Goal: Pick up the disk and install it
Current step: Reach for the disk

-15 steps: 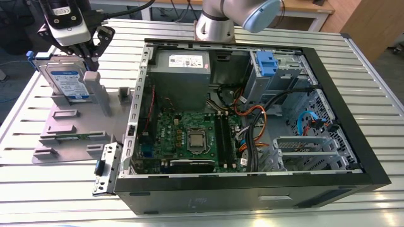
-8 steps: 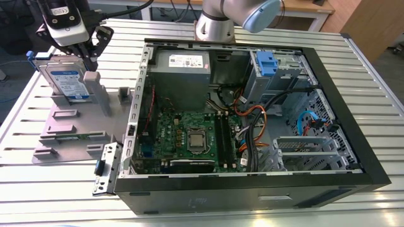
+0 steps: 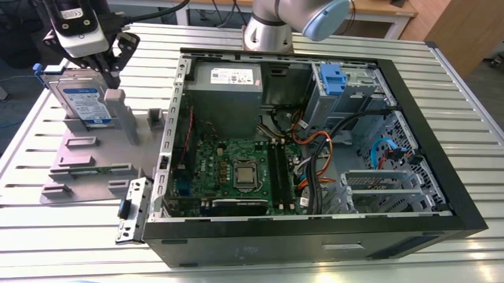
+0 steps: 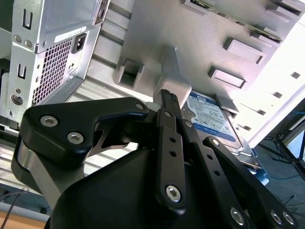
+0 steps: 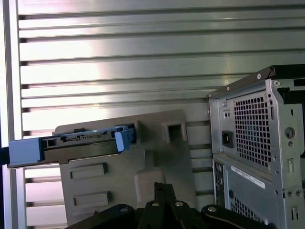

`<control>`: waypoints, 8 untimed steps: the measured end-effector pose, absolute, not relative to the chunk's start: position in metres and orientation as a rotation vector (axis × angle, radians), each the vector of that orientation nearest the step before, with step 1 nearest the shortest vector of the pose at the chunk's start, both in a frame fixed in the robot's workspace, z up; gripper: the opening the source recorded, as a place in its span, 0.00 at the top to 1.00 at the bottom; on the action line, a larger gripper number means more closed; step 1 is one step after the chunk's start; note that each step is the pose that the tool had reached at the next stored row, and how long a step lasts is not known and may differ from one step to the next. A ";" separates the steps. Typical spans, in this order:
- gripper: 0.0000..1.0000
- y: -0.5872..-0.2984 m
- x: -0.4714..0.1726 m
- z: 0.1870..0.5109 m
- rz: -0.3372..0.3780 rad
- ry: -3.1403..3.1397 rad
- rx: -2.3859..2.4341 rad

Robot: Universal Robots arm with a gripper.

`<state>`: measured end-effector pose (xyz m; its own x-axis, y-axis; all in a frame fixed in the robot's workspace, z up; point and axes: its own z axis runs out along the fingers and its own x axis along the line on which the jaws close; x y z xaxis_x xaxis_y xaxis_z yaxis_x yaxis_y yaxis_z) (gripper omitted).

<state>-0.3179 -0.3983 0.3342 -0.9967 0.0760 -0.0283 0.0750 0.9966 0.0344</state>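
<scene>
Slatted table — disk stands just below the claw.

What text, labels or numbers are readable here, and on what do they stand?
Label on the disk: too small to read.
Sticker on the power supply: too blurred to read.
Sticker on the case rear: too blurred to read.
No text reads clearly.

lt: bright, even | glare: table slats | shdws: soft | case int. dim
</scene>
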 end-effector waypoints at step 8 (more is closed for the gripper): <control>0.89 -0.398 -0.321 0.334 0.052 3.109 0.118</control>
